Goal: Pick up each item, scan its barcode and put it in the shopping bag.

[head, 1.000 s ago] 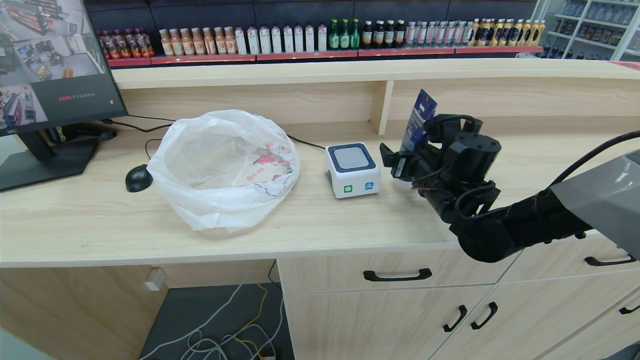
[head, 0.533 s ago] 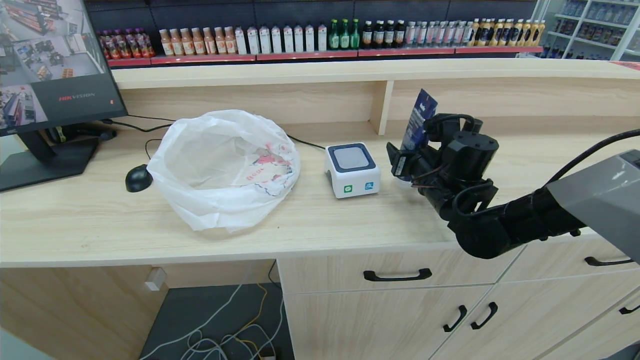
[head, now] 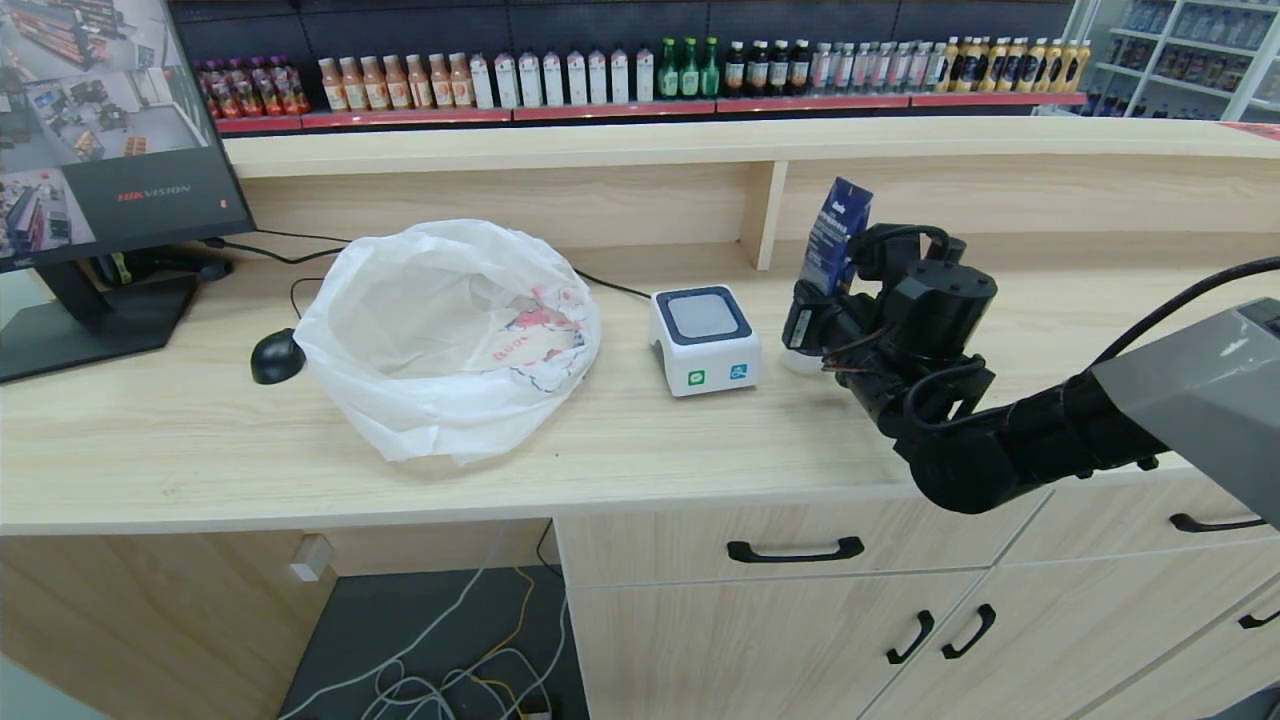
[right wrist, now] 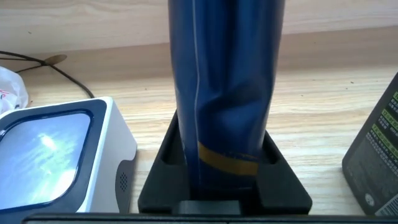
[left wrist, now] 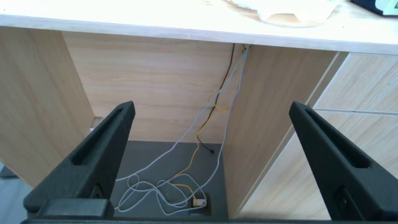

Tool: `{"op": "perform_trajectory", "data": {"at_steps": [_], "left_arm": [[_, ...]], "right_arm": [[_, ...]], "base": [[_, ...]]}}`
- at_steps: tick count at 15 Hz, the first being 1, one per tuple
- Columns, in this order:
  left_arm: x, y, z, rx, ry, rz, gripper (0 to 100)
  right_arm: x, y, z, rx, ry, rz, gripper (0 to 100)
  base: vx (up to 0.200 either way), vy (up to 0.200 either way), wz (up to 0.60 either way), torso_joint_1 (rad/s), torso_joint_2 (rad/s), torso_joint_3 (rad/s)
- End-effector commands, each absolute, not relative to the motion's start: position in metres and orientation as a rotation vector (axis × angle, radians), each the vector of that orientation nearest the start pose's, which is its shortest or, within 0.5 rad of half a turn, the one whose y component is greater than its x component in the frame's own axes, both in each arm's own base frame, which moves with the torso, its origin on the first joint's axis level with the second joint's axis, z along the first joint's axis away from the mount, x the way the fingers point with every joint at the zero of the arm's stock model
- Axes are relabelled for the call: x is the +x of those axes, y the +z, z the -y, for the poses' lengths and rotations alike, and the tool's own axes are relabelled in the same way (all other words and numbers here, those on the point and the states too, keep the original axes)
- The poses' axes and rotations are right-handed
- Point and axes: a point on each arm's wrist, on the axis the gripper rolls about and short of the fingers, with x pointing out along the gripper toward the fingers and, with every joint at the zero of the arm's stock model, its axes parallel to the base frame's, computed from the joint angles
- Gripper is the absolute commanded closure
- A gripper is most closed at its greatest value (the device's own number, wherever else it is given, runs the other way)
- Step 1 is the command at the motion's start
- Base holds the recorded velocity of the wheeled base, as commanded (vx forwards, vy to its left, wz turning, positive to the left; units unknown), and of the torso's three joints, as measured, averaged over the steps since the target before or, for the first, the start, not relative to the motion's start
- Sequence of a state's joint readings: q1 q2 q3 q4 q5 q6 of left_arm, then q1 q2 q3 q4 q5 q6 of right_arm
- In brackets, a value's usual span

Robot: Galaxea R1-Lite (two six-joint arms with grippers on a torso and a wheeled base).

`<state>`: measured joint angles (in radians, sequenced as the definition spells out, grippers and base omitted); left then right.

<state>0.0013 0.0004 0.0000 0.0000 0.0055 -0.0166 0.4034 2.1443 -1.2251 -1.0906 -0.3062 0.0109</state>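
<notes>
Light wood desk (head: 640, 440), long, with a raised back ledge and black-handled drawers (head: 795, 550) under its front edge. White thin plastic shopping bag (head: 450, 330), mouth open and crumpled, sits on the left-middle of the desk; red print shows through its wall, and its contents cannot be made out. White box scanner with a dark-rimmed grey window (head: 703, 338) stands near the middle of the desk, just beside the bag but apart from it. Dark blue flat packet (head: 838, 235) is held upright above the desk toward its right end, just beside the scanner; its white lower end shows below the fingers, and no barcode can be made out. Right gripper (head: 812, 322) is closed on the packet's lower part, one finger on each side. Left gripper (left wrist: 214, 155) is below the desk's front edge, its jaws spread wide with nothing between them, facing the open recess with loose cables (left wrist: 186, 186). Dark container with pale print (right wrist: 376, 155) stands on the desk near the packet, cut off at the frame edge, kind unclear. Black computer mouse (head: 276, 357) lies just beside the bag toward the desk's left end. Dark flat monitor (head: 100, 130) stands at the back left corner, partly cut off. Shelf row of bottles (head: 640, 70) runs behind the desk.
</notes>
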Motion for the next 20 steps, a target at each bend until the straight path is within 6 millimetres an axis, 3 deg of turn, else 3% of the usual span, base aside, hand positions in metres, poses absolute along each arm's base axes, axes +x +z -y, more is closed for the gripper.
{"op": "perform_trajectory", "data": {"at_steps": [1,5,12,14,17,20], "left_arm": [[-0.023,0.075,0.000,-0.017,0.008,0.000,0],[-0.023,0.075,0.000,-0.017,0.008,0.000,0],[-0.023,0.075,0.000,-0.017,0.008,0.000,0],[-0.023,0.075,0.000,-0.017,0.008,0.000,0],[-0.023,0.075,0.000,-0.017,0.008,0.000,0],[-0.023,0.075,0.000,-0.017,0.008,0.000,0]], "right_arm": [[0.395,0.178,-0.163,0.072,0.100,0.165,100],[0.386,0.188,-0.161,0.065,0.107,0.177,100],[0.354,0.231,-0.160,0.083,0.132,0.223,100],[0.334,0.237,-0.156,0.082,0.143,0.217,100],[0.287,0.246,-0.148,0.076,0.183,0.212,100],[0.249,0.226,-0.145,0.052,0.238,0.146,100]], "base": [[0.000,0.000,0.00,0.000,0.00,0.000],[0.000,0.000,0.00,0.000,0.00,0.000],[0.000,0.000,0.00,0.000,0.00,0.000],[0.000,0.000,0.00,0.000,0.00,0.000],[0.000,0.000,0.00,0.000,0.00,0.000],[0.000,0.000,0.00,0.000,0.00,0.000]]}}
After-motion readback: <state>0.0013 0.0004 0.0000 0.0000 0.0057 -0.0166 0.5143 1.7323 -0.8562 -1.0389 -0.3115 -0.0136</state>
